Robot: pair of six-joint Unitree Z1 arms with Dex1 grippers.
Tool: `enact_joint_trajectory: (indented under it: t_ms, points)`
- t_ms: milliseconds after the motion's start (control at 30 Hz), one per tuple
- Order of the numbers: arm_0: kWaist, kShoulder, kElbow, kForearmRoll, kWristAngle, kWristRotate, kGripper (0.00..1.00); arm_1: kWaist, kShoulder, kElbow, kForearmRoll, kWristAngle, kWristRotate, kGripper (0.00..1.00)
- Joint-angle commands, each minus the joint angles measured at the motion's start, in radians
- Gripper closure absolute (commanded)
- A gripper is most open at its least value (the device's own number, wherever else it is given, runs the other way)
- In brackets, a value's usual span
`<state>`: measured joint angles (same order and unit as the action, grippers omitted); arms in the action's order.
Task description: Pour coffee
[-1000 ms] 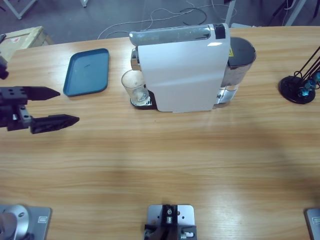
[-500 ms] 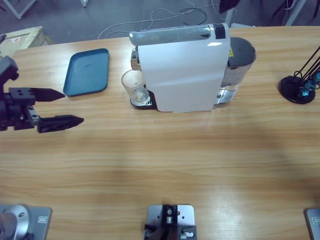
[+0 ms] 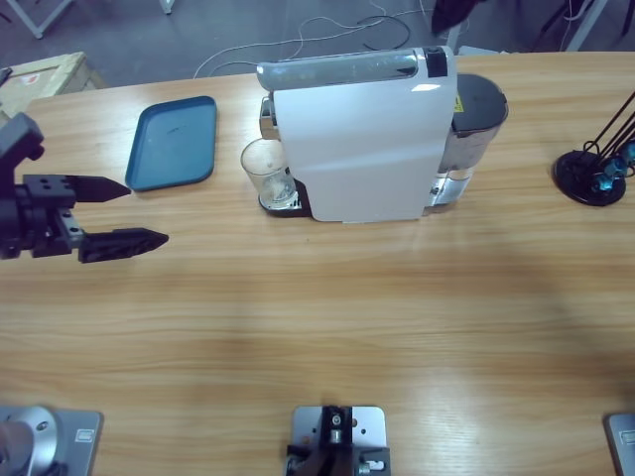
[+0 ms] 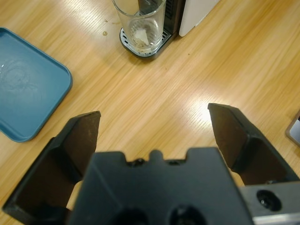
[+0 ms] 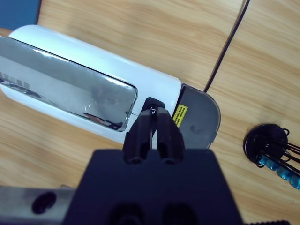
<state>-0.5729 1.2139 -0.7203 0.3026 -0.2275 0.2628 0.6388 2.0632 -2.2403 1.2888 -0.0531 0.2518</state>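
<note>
My left gripper (image 3: pixel 124 213) is spread wide over bare table (image 3: pixel 317 327), well left of the glass (image 3: pixel 266 171) under the coffee machine (image 3: pixel 362 134). Can't see any coffee in it. My right gripper (image 5: pixel 153 123) is clenched tight above the machine's top.

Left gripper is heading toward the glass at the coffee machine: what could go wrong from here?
1. The glass stands tight against the coffee machine on its small drip tray. One jaw of the open left gripper may strike the machine's front instead of passing behind the glass.

2. The right gripper, jaws shut, hangs just over the machine's top button. Pressing off-centre could miss it or nudge the machine.

3. The glass is clear and smooth, so it might slip in the jaws.
</note>
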Motion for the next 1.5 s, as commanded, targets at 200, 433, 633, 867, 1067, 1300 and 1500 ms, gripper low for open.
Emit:
enact_joint_trajectory:
  t_ms: [200,433,633,867,1067,1300,1500]
  points:
    - [-0.013,0.046,0.024,-0.029,0.019,-0.008,0.0,0.02,0.07,0.043,0.013,0.015,-0.017,1.0]
    - [-0.013,0.05,0.024,-0.03,0.019,-0.008,0.0,0.026,0.086,0.055,0.015,0.018,-0.017,1.0]
    - [-0.013,0.05,0.024,-0.03,0.019,-0.009,0.0,0.027,0.079,0.057,0.023,0.006,-0.016,1.0]
    - [-0.013,0.033,0.022,-0.03,0.019,-0.01,0.0,0.046,-0.06,-0.001,-0.005,-0.007,-0.047,0.116]
    - [-0.013,0.026,0.021,-0.03,0.019,-0.01,0.0,0.095,-0.107,0.096,-0.019,-0.047,-0.046,0.0]
    - [-0.018,0.017,0.022,-0.029,0.019,-0.01,0.0,0.096,-0.123,0.149,-0.045,-0.047,-0.042,0.0]
    - [-0.019,0.021,0.023,-0.03,0.019,-0.01,0.0,0.09,-0.123,0.167,-0.054,-0.08,-0.02,0.019]
